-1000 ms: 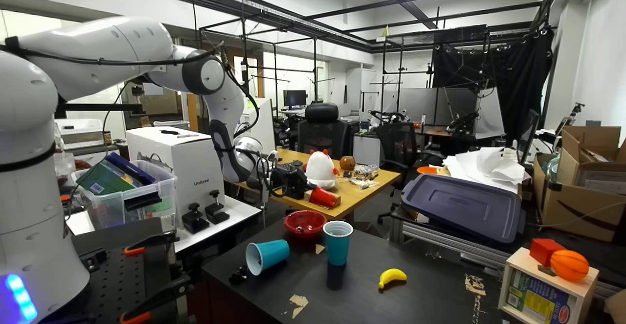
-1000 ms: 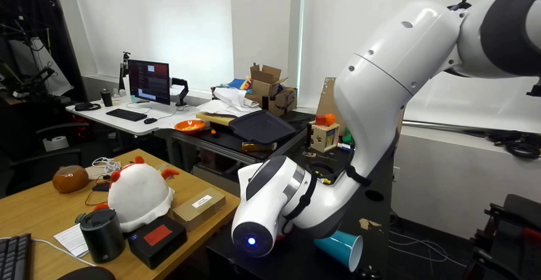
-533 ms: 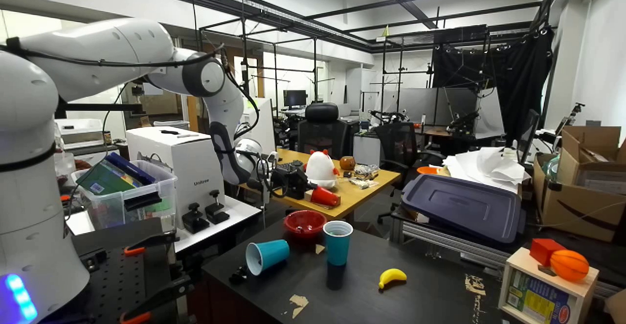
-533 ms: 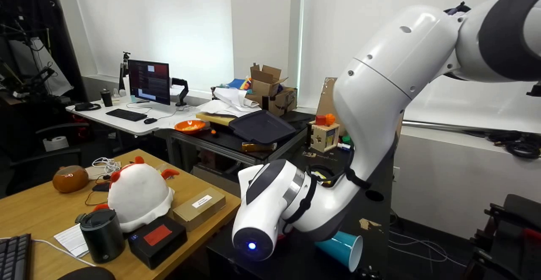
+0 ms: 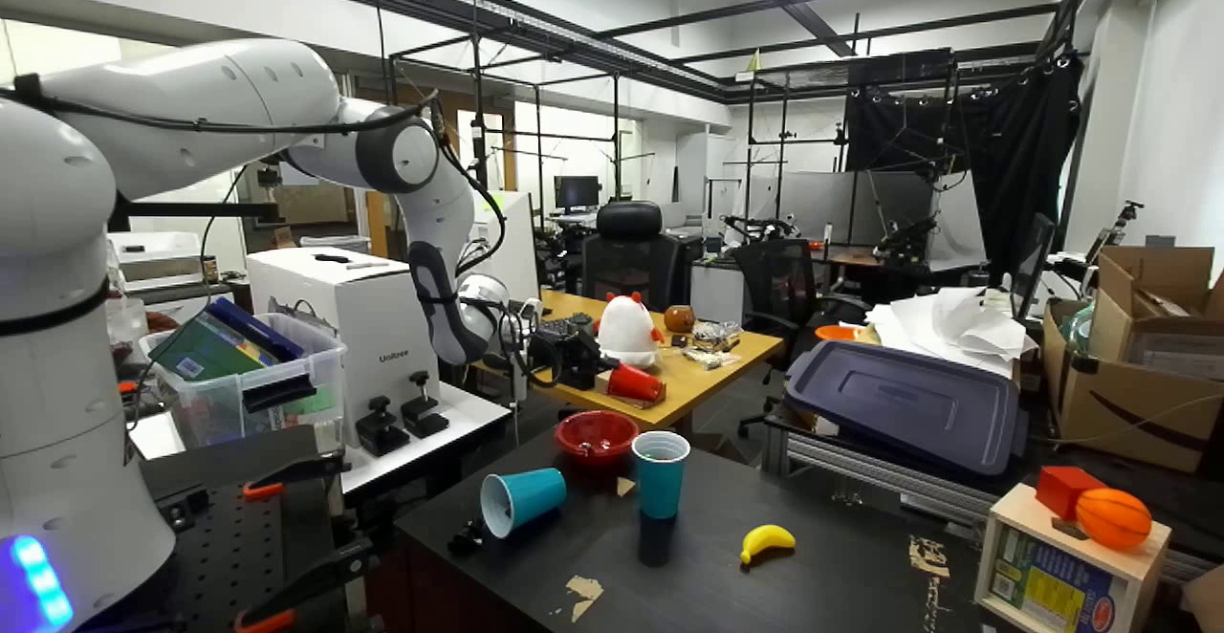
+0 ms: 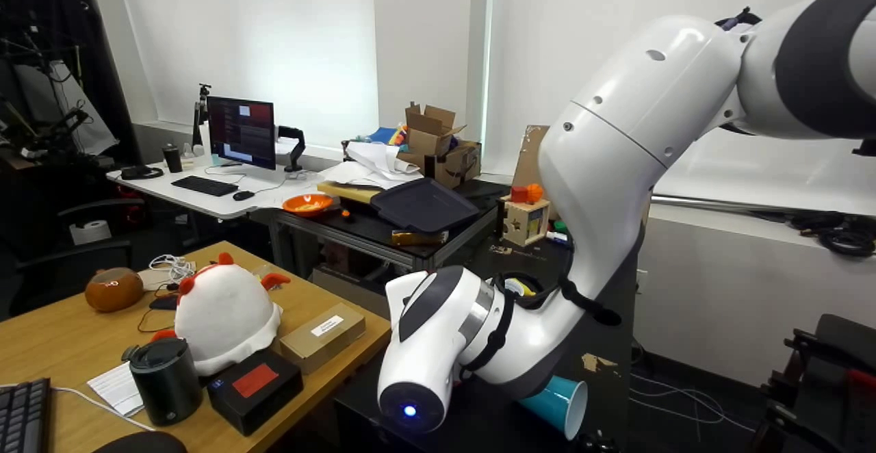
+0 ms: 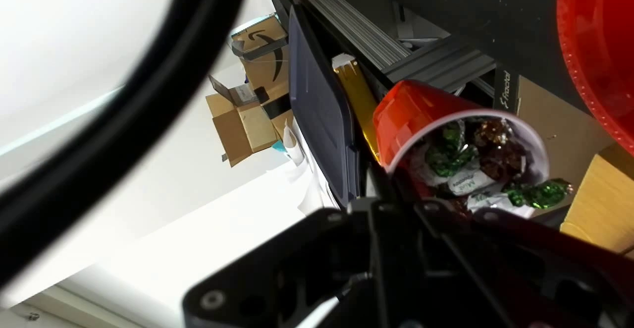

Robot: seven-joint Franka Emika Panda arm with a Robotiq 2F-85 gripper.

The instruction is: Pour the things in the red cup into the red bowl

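The red cup (image 5: 636, 384) hangs tilted past the far edge of the black table in an exterior view. My gripper (image 5: 608, 363) is shut on its rim. In the wrist view the gripper (image 7: 391, 174) pinches the cup wall (image 7: 408, 115). The cup's mouth faces the camera, and several wrapped candies (image 7: 465, 162) are inside. A green candy (image 7: 542, 194) pokes out over the rim. The red bowl (image 5: 595, 456) stands on the table, below and nearer than the cup. Its rim also shows in the wrist view (image 7: 602, 55). The arm hides cup and bowl almost entirely in an exterior view.
A blue cup (image 5: 660, 475) stands upright right beside the bowl. Another blue cup (image 5: 524, 501) lies on its side. A toy banana (image 5: 767, 543) and a wooden box (image 5: 1071, 556) are farther along the table. A wooden desk with a white plush (image 6: 226, 316) is behind.
The arm and wrist have sunk slightly. The red cup stays at nearly the same place and tilt in the gripper. The bowl and the blue cups have not moved.
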